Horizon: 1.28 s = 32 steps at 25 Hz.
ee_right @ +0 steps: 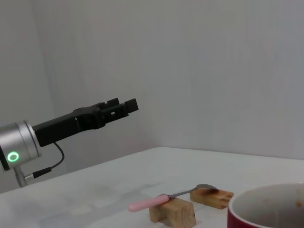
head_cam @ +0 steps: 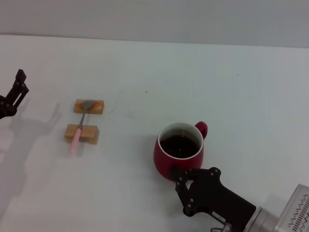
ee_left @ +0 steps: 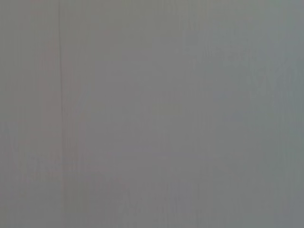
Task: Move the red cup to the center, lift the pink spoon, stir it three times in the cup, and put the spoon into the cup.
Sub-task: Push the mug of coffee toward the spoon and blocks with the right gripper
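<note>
The red cup (head_cam: 179, 153), holding dark liquid, stands right of the table's middle with its handle pointing to the far right. My right gripper (head_cam: 195, 176) sits shut at the cup's near side, fingertips against its lower wall. In the right wrist view the cup's rim (ee_right: 266, 202) shows close by. The pink spoon (head_cam: 77, 134) lies across two wooden blocks at the left, its metal bowl on the far block. It also shows in the right wrist view as the spoon (ee_right: 156, 203). My left gripper (head_cam: 18, 87) hangs open at the far left edge, well off the spoon.
Two tan wooden blocks, the far block (head_cam: 89, 106) and the near block (head_cam: 82, 134), hold the spoon up off the white table (head_cam: 145, 193). The left arm (ee_right: 71, 122) reaches in above the table. The left wrist view shows only a plain grey surface.
</note>
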Motion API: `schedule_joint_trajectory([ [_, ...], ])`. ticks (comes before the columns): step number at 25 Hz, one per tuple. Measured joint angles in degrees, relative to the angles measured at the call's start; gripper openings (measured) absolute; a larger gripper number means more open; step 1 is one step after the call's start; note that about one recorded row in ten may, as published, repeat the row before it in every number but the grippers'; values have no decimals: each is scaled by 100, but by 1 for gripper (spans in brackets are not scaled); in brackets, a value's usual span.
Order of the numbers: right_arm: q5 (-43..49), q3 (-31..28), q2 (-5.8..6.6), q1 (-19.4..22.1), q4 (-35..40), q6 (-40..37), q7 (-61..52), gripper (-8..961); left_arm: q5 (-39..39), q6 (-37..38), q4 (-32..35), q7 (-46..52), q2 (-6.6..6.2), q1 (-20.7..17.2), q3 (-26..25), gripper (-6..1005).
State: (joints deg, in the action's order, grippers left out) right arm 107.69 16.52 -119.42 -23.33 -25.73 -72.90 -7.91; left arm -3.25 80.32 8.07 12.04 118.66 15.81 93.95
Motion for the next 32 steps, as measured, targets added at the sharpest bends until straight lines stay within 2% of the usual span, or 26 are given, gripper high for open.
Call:
schedule_joint_trajectory([
  [32,-38,-149,6,-96,461,147,-241,0,0,5,-16,0,-1,-43,0,795],
])
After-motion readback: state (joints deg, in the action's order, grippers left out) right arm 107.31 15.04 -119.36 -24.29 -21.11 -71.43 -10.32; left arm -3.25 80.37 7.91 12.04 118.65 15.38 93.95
